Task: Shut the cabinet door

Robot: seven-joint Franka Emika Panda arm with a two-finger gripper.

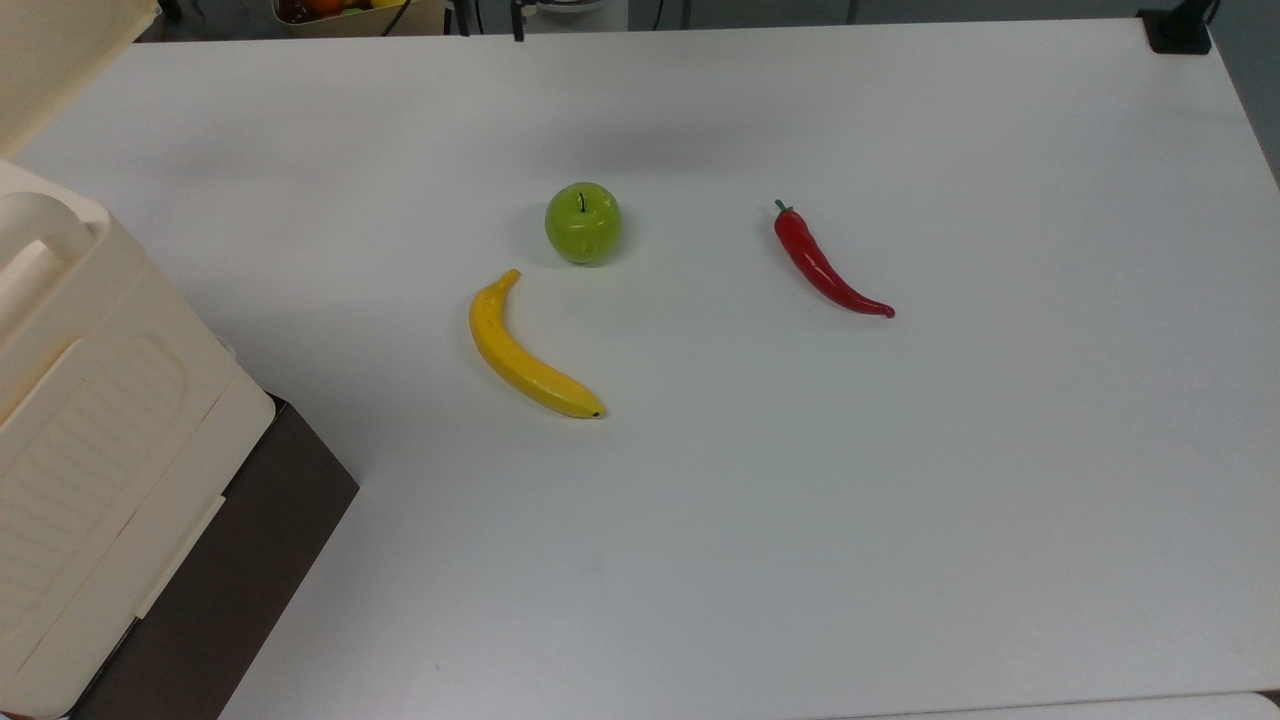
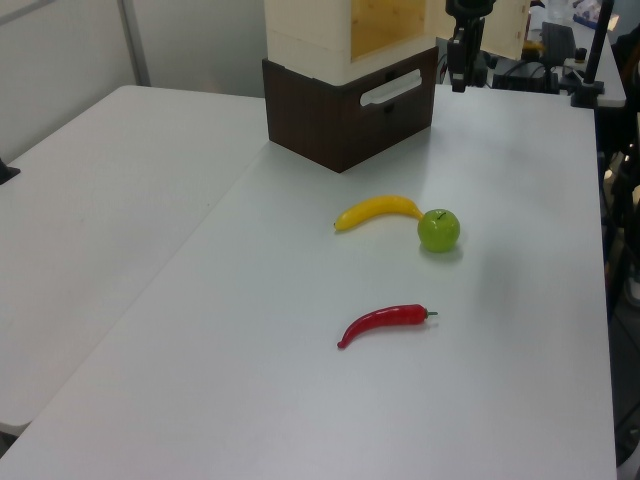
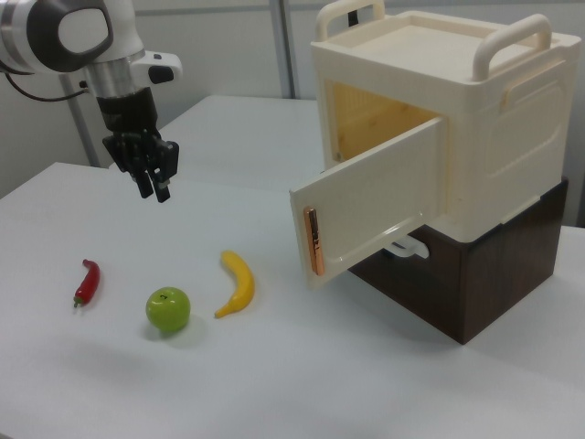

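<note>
1. Cabinet door (image 3: 370, 206): you see it swung wide open in the right view, its free edge jutting out over the table (image 3: 302, 384), toward the banana (image 3: 238, 283).
2. Cabinet (image 3: 475, 137): cream body on a dark brown base (image 3: 475, 283); the interior you can see holds nothing.
3. Gripper (image 3: 153, 187): hangs above the table, well apart from the door; fingers close together, holding nothing.
4. Green apple (image 3: 168, 309) and red chilli (image 3: 86, 282): they lie apart on open tabletop.
</note>
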